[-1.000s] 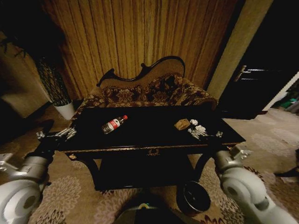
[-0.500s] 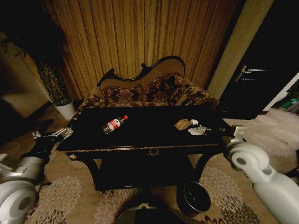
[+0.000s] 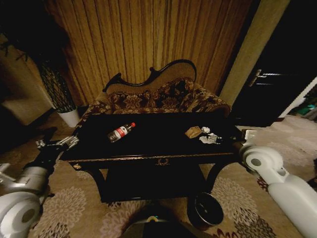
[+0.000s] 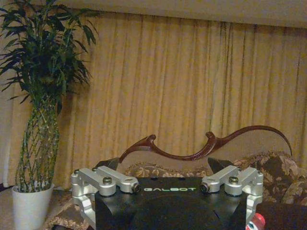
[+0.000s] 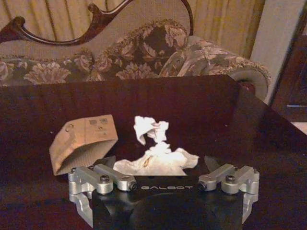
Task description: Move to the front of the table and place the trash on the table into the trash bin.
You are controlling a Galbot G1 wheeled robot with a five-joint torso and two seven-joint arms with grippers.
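— Two tools?
— Right tool (image 5: 160, 168) spread wide at the white wad (image 5: 154, 155) on the surface (image 3: 158, 135). Left tool (image 3: 55, 144) also spread, off the left edge.
— Bottle (image 3: 120, 132)?
— Lying mid-surface; bin (image 3: 205, 209) on floor.

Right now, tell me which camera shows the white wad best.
The right wrist view: the white wad lies close ahead of the right gripper, beside the tan paper piece. The head view shows it small on the table. The left wrist view faces the sofa.

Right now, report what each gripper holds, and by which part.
Nothing is held. The right gripper is open around the crumpled white paper wad; the left gripper is open beside the table.
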